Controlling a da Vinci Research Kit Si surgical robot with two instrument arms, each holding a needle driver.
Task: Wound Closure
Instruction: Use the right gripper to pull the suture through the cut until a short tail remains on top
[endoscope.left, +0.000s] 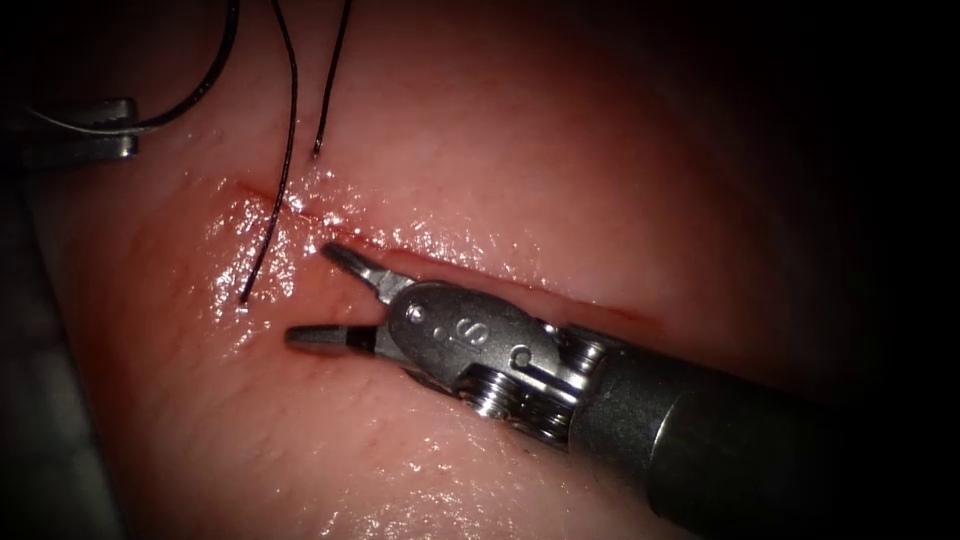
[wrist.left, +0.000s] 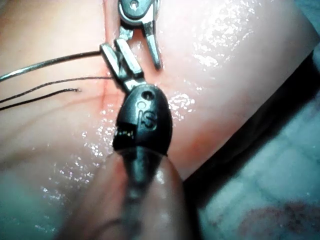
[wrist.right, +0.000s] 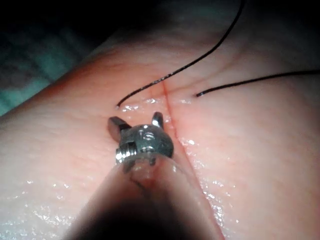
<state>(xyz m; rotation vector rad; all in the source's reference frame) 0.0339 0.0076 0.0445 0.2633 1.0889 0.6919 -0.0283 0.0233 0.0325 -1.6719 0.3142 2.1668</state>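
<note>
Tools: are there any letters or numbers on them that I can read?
"S": on the metal body behind the right end effector, endoscope view. Its jaws are open and hold nothing.
"S": on the dark body behind the left end effector, left wrist view. It is shut on one end of the needle, which looks clear of the tissue.
There is nothing else to read.

My right tool (endoscope.left: 335, 295) has a dark grey shaft (endoscope.left: 720, 450), silver ribbed wrist pulleys (endoscope.left: 500, 392), and an "S" stamped on its clevis (endoscope.left: 465, 330).
</note>
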